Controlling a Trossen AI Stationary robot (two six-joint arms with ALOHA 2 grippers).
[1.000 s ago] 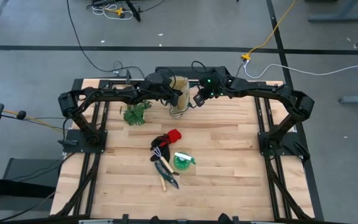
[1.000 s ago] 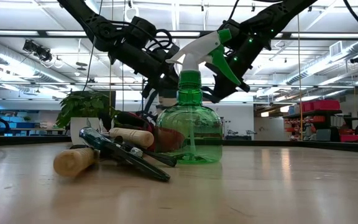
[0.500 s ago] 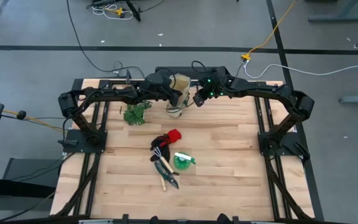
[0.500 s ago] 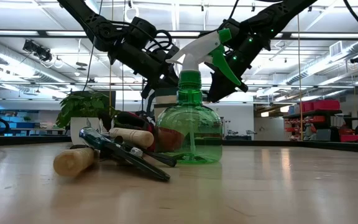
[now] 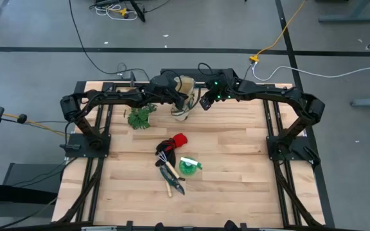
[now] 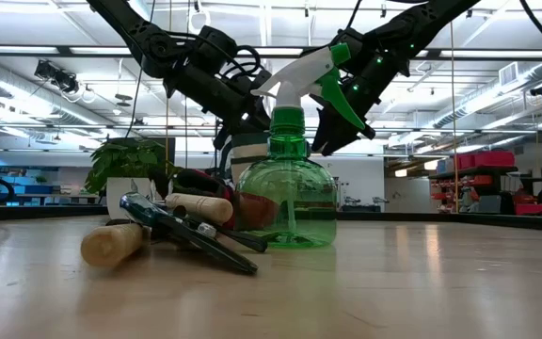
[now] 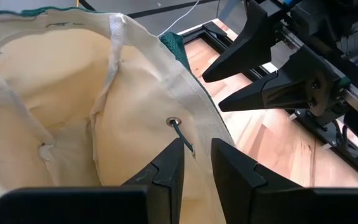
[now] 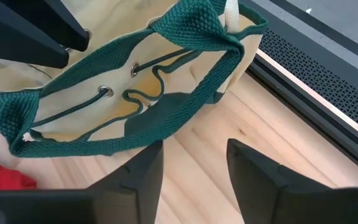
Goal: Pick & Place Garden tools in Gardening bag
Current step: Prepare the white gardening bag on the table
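Beige canvas gardening bag with dark green woven trim (image 5: 184, 85): far centre of the pale wooden surface (image 5: 236, 167), partly hidden under the left arm.

Left gripper (image 7: 194, 163): jaws part open at the bag's rim by a metal eyelet.

Right gripper (image 8: 194, 163): jaws apart, empty, just beside the bag.

Red-and-black glove (image 5: 174, 142), wooden-handled rake (image 5: 165, 162), dark-handled pruning shears (image 5: 175, 179), translucent green spray bottle (image 6: 288, 193): clustered mid-surface, overlapping, rake tines unclear. No legible writing.

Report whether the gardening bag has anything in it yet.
Empty as far as visible: the left wrist view into the gardening bag shows only bare beige lining. The glove and other tools lie on the table.
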